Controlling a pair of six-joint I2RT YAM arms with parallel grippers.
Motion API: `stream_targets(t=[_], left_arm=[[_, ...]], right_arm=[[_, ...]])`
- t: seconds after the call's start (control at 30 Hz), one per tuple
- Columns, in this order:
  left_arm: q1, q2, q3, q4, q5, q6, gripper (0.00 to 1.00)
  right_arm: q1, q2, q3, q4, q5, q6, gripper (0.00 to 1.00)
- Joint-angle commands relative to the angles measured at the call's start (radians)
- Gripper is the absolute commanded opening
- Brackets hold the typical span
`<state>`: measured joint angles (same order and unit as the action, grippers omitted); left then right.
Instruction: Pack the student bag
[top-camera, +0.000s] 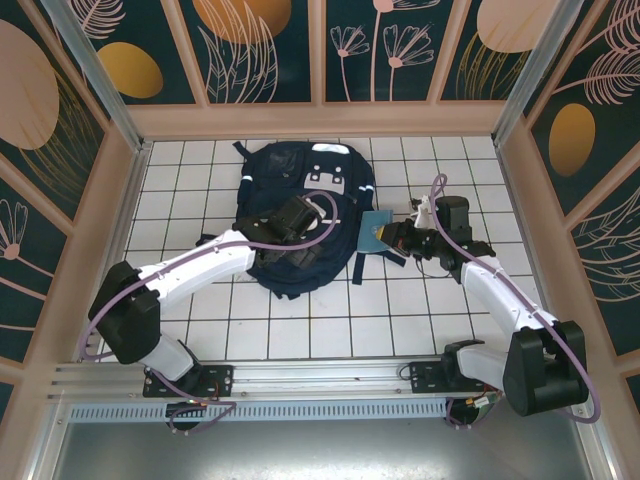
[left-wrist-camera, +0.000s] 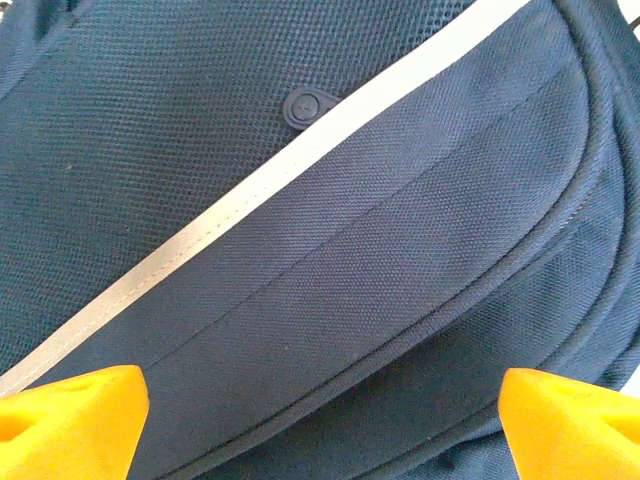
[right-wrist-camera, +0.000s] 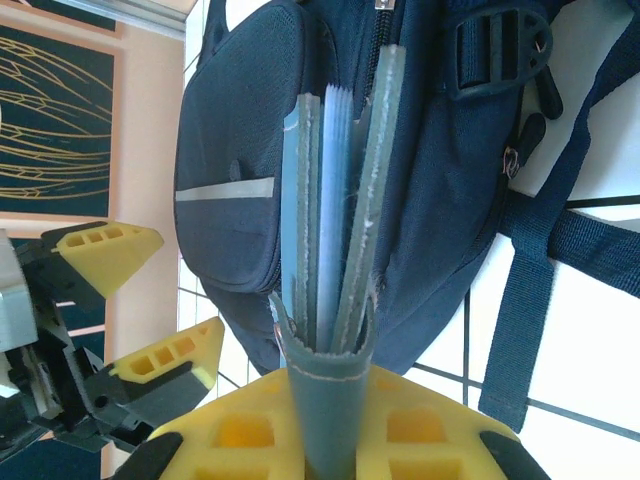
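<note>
The student bag (top-camera: 335, 200), dark navy with white stripes, lies flat in the middle of the tiled table. My left gripper (top-camera: 292, 222) hovers over its front pocket, jaws open wide; its yellow fingertips (left-wrist-camera: 70, 420) frame navy fabric (left-wrist-camera: 350, 250) and a white stripe, with nothing between them. My right gripper (top-camera: 398, 238) sits just right of the bag, shut on a teal notebook (top-camera: 375, 232). In the right wrist view the notebook (right-wrist-camera: 335, 200) stands edge-on between my yellow jaws (right-wrist-camera: 325, 400), pointing at the bag's side (right-wrist-camera: 230, 130). The left gripper (right-wrist-camera: 140, 305) shows open there.
A black strap (right-wrist-camera: 530, 290) trails from the bag onto the white tiles (top-camera: 280, 330). Peach-framed patterned walls (top-camera: 120, 200) enclose the table on three sides. A metal rail (top-camera: 300, 375) carries both arm bases at the near edge.
</note>
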<state>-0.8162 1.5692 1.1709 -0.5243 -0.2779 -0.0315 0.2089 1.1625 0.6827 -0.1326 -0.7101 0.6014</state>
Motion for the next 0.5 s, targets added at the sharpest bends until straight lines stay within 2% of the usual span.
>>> stream_targets(t=[0.0, 0.13, 0.3, 0.47], left_arm=[[0.003, 0.04, 0.022, -0.008, -0.016, 0.053, 0.91], [0.003, 0.078, 0.041, -0.005, -0.071, 0.045, 0.91], [0.004, 0.081, 0.095, 0.025, -0.168, 0.026, 0.85], [0.004, 0.048, 0.131, 0.032, -0.19, 0.03, 0.82]], right_arm=[[-0.006, -0.001, 0.006, -0.006, 0.004, 0.0, 0.1], [-0.007, 0.001, 0.006, -0.006, 0.006, 0.003, 0.1], [-0.007, 0.002, 0.008, 0.002, -0.005, 0.009, 0.1], [-0.007, 0.0, 0.009, 0.003, -0.007, 0.016, 0.1]])
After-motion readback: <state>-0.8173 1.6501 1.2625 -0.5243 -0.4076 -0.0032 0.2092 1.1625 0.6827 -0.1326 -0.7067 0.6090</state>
